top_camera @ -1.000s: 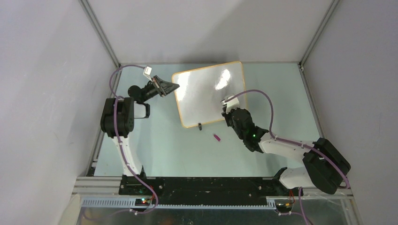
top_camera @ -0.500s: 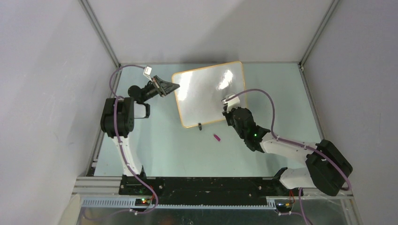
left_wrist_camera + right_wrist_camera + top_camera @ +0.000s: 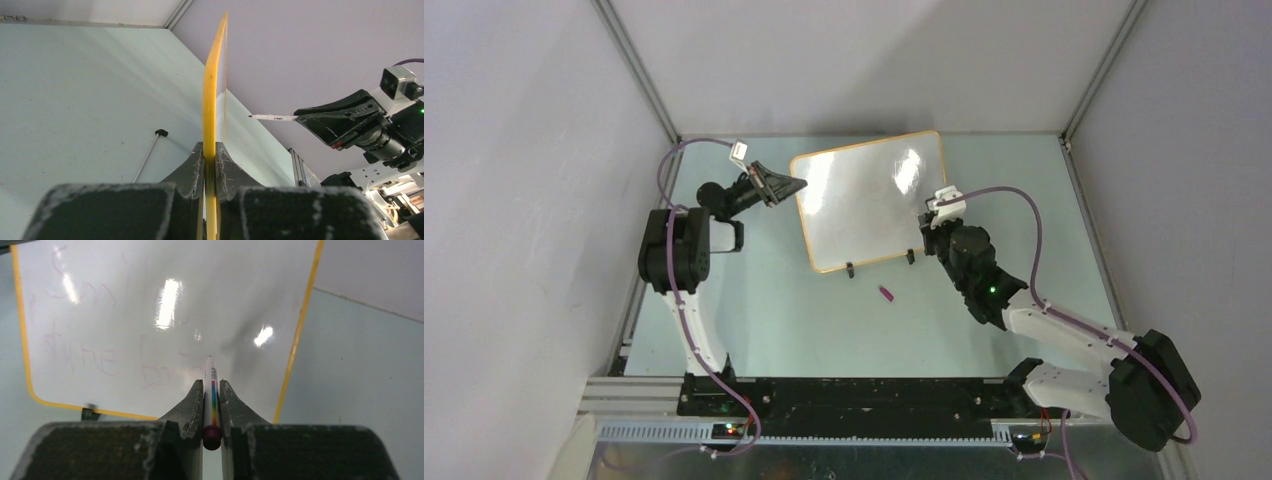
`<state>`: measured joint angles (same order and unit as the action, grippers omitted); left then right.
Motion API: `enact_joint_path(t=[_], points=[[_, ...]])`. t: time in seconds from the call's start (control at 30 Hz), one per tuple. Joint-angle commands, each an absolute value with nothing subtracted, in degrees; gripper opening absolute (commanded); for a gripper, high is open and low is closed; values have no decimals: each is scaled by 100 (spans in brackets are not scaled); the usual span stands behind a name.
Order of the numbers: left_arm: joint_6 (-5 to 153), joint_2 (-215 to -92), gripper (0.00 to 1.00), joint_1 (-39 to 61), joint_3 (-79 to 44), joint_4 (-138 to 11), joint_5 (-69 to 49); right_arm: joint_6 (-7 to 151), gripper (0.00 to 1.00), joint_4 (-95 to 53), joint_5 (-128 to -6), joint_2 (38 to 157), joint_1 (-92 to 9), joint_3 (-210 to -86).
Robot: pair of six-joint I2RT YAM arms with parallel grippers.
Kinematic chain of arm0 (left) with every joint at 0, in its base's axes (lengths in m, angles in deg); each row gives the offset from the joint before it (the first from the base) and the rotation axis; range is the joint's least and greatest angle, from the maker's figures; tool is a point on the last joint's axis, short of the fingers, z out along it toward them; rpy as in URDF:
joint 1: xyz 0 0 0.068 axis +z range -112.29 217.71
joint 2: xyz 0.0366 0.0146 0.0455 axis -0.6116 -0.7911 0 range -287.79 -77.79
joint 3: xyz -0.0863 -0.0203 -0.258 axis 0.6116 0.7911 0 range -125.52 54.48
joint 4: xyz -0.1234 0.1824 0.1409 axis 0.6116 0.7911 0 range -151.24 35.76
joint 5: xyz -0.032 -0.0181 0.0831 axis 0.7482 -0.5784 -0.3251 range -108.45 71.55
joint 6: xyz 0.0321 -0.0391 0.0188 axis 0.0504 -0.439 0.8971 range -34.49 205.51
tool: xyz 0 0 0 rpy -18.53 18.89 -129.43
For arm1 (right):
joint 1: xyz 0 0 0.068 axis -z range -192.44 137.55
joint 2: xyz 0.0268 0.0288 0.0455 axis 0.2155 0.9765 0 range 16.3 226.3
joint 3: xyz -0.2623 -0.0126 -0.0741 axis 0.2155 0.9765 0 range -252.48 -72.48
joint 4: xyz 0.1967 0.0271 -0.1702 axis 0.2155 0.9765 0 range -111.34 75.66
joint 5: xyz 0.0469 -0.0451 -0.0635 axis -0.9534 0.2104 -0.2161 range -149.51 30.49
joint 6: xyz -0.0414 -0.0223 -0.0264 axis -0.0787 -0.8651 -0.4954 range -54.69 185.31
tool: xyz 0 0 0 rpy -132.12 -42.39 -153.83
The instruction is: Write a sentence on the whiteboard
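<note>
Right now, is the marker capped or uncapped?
Uncapped: the marker in the right hand shows a bare, dark pointed tip in the left wrist view.

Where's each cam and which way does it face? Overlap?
Top external: above and behind the robot, looking down on the table; left gripper and right gripper flank the whiteboard.
Left wrist: on the left gripper, looking along the board's yellow edge clamped in it; right gripper beyond.
Right wrist: behind its own gripper, facing the board's written face.
Shared: marker in both wrist views.
</note>
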<state>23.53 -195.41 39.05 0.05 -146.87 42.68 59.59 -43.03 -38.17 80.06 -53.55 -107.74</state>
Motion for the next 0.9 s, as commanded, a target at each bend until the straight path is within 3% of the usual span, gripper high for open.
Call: enact_joint_path(t=[0.0, 0.87], points=[[2581, -19429, 0, 3753, 40, -14887, 4336, 6138, 0, -4431, -3956, 8162, -5125, -10920], [2583, -19435, 0, 3753, 45, -14887, 4333, 6193, 0, -4575, -4189, 8995, -4815, -11445]])
